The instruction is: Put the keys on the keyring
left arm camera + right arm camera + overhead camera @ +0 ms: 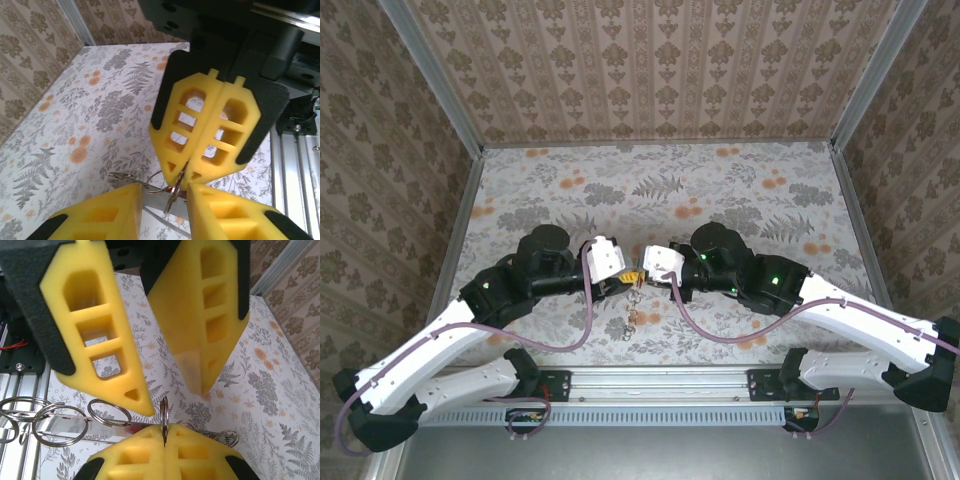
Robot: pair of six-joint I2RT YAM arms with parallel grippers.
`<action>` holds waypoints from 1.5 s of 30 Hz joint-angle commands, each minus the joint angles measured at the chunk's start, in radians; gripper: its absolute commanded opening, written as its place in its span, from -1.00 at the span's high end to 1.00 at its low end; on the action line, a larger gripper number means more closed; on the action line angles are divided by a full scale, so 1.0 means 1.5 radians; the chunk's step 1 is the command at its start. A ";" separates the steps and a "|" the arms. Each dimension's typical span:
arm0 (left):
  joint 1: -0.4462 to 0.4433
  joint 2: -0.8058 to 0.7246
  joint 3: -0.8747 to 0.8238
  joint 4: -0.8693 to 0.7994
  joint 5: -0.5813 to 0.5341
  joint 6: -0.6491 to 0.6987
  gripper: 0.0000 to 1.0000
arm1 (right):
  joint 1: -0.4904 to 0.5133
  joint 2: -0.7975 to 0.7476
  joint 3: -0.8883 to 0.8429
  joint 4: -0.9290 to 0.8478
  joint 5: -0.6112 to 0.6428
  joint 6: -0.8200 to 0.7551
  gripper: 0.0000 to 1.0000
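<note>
Fingers (205, 315): yellow foam, cut-out windows.
Right gripper (165, 429): pressed together on thin metal keyring (163, 410).
Left gripper (172, 395): spread, just beside keyring.
Table (740, 190): floral print.
Walls (650, 60): damask paper.

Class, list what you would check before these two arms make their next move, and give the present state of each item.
1. Right claw shut on the metal ring: ok.
2. Left claw open, fingers apart: ok.
3. Metal ring lined up with the left claw's gap: ok.
4. Keys ready for threading: cannot tell.
5. Spare rings free of tangles: cannot tell.
</note>
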 commanded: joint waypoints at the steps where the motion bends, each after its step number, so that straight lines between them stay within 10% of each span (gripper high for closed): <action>1: -0.006 -0.009 0.011 -0.026 0.031 0.012 0.42 | 0.000 -0.002 0.030 0.014 -0.002 -0.005 1.00; 11: -0.004 0.011 0.006 -0.005 0.021 0.014 0.57 | 0.000 -0.007 0.028 0.014 -0.044 -0.004 1.00; 17: -0.001 0.021 0.010 0.002 0.014 0.024 1.00 | 0.000 -0.009 0.026 0.011 -0.056 -0.004 1.00; 29: 0.090 -0.079 -0.051 0.151 0.250 -0.067 1.00 | 0.000 -0.055 -0.032 0.071 -0.164 -0.003 0.59; 45: 0.114 -0.105 -0.108 0.287 0.318 -0.142 1.00 | 0.000 -0.063 -0.040 0.077 -0.187 0.005 0.81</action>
